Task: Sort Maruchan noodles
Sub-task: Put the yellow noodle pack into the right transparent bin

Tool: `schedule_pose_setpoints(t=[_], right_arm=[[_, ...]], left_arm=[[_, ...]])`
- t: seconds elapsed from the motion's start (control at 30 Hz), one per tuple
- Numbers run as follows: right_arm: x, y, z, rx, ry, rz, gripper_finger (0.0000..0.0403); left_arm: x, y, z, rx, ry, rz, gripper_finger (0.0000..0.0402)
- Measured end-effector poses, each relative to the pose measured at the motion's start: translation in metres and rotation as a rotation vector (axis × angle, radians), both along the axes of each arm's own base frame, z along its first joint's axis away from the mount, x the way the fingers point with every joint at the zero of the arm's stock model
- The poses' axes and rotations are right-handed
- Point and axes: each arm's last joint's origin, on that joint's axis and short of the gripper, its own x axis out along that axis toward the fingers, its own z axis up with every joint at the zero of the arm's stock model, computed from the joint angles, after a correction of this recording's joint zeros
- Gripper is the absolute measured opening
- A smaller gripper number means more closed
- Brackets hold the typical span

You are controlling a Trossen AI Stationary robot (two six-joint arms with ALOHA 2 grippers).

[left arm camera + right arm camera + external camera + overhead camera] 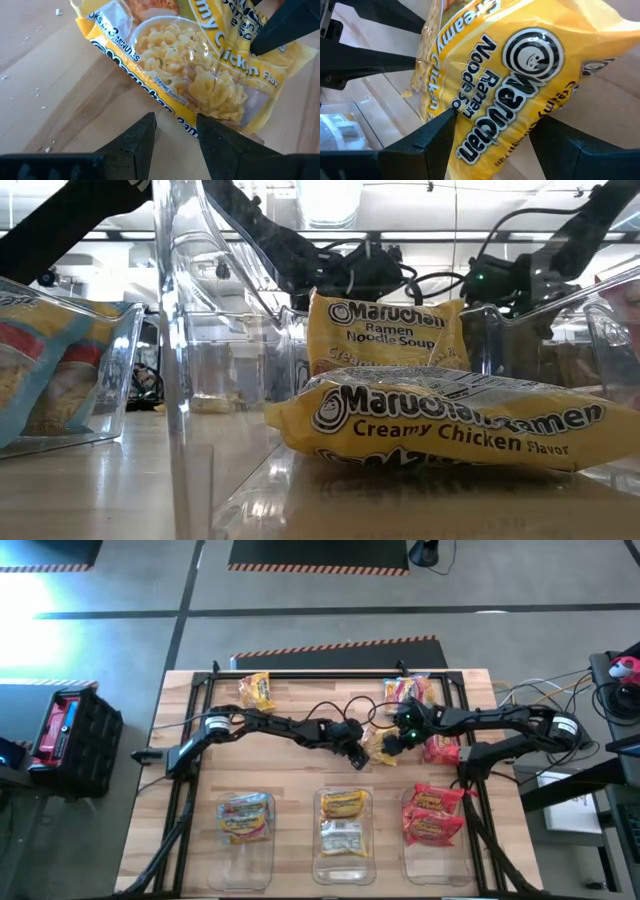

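Note:
A yellow Creamy Chicken packet (378, 748) sits at the table's middle between both grippers. My right gripper (393, 743) comes from the right and is shut on this packet (520, 65). My left gripper (357, 755) comes from the left and is open, its fingertips (150, 122) on either side of the packet's near edge (175, 114). Three clear bins stand along the near edge. The left one holds two blue-and-yellow packets (245, 815), the middle one yellow packets (345, 820), and the right one red packets (432, 815). My right gripper (495, 117) pinches the yellow packet between its two fingers (435, 132), across the printed face beside the Maruchan logo (485, 95). The packet bulges and crinkles between them and sits tilted. My left gripper (175, 119): I cannot tell whether its fingertips touch the packet's edge.
Loose packets lie on the far half: a yellow one (257, 690) far left, a red-and-yellow one (405, 690), and a red one (441, 748) beside the right arm. The low view looks through the middle bin, where two yellow packets (440, 420) lie stacked.

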Motion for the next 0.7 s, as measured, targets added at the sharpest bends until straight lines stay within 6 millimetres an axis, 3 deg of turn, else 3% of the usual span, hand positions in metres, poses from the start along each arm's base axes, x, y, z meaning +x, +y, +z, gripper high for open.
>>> schedule_pose_setpoints(t=[0.3,0.7], right_arm=[[-0.004,0.002,-0.004,0.009,-0.002,0.004,0.0231],[-0.006,0.005,-0.003,0.030,0.029,0.036,0.0231]], left_arm=[[0.000,0.000,0.000,-0.008,-0.001,0.007,0.0134],[0.007,-0.011,0.026,0.069,0.003,-0.139,0.0127]])
